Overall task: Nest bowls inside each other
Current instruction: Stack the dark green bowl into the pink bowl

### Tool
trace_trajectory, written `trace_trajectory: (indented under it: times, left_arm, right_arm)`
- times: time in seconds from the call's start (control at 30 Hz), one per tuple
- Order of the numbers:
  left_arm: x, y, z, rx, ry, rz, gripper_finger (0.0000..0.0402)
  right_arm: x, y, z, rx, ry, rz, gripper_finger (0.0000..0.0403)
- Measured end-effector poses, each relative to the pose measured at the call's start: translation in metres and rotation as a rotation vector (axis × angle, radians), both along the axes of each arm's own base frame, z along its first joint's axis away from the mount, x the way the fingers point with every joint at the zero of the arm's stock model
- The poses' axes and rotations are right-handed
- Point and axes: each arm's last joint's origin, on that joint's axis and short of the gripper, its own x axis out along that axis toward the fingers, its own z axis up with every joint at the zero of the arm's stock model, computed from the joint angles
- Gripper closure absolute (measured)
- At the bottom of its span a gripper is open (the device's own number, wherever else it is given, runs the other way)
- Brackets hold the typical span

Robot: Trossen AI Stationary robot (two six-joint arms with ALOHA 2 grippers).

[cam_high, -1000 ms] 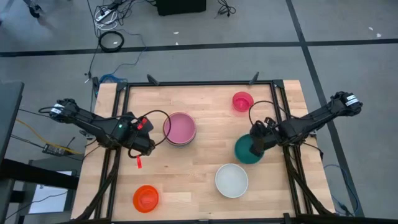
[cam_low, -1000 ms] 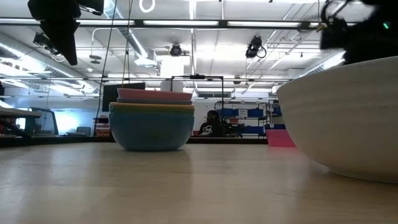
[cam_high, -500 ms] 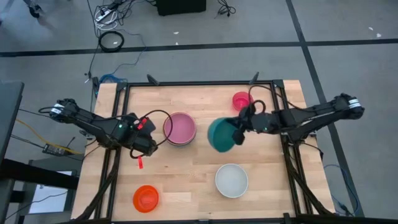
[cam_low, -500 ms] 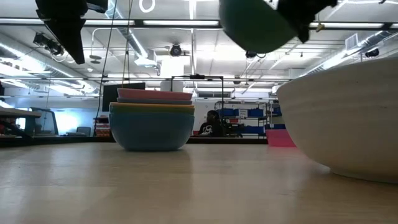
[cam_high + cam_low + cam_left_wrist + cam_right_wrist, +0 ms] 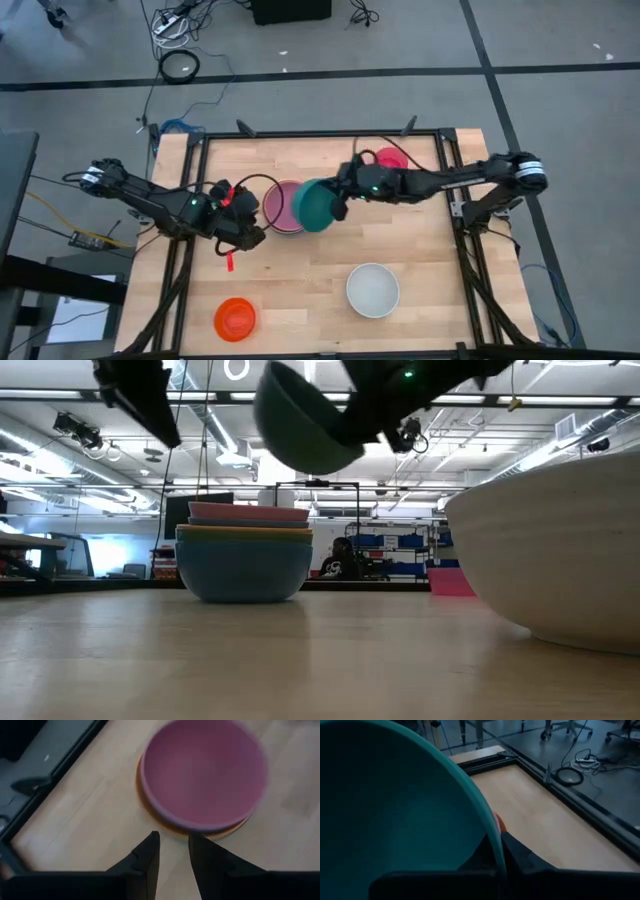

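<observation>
A teal bowl [image 5: 314, 205] [image 5: 303, 422] hangs tilted in the air, with my right gripper [image 5: 339, 198] [image 5: 498, 839] shut on it. Seen from above, the bowl is over the right edge of a stack of nested bowls [image 5: 281, 208] [image 5: 245, 552]. The stack has a pink bowl [image 5: 202, 770] on top and its base is on the table. My left gripper [image 5: 250, 228] [image 5: 173, 846] hovers just left of the stack, open with a narrow gap and nothing in it. A magenta bowl [image 5: 393, 157], a white bowl [image 5: 372, 290] and an orange bowl [image 5: 234, 318] stand apart on the table. My right gripper pinches the teal bowl's rim [image 5: 491, 831], one finger inside the bowl [image 5: 479, 856] and one outside it [image 5: 521, 854]. The fingers come nearly level from the table's right side. The bowl is lifted clear and tilted, its bottom [image 5: 290, 445] toward the stack.
The white bowl [image 5: 552, 550] looms large at the right of the low view. A black frame [image 5: 320, 133] runs along the table's far edge and down both sides. Bare wood lies between the stack and the white bowl.
My right gripper has lifted the teal bowl off the table at the right. It has carried the bowl up and toward the table's left until it is beside the stack, and the bowl has tipped as it went. My left gripper has swung a little toward the stack.
</observation>
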Motion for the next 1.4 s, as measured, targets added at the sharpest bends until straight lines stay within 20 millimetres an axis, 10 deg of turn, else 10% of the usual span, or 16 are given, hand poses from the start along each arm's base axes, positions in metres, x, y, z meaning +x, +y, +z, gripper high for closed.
trace_trajectory:
  times: [0.53, 0.93, 1.4]
  left_arm:
    - [-0.002, 0.004, 0.065, 0.083, -0.304, -0.019, 0.0289]
    - [-0.03, 0.014, 0.091, 0.061, -0.44, -0.054, 0.0289]
    - [-0.031, 0.015, 0.091, 0.066, -0.432, -0.069, 0.0289]
  right_arm:
    - [0.075, -0.027, -0.01, 0.016, 0.148, -0.022, 0.0403]
    - [0.08, -0.034, -0.026, 0.049, 0.219, 0.018, 0.0395]
    - [0.08, -0.033, -0.026, 0.091, 0.205, 0.033, 0.0265]
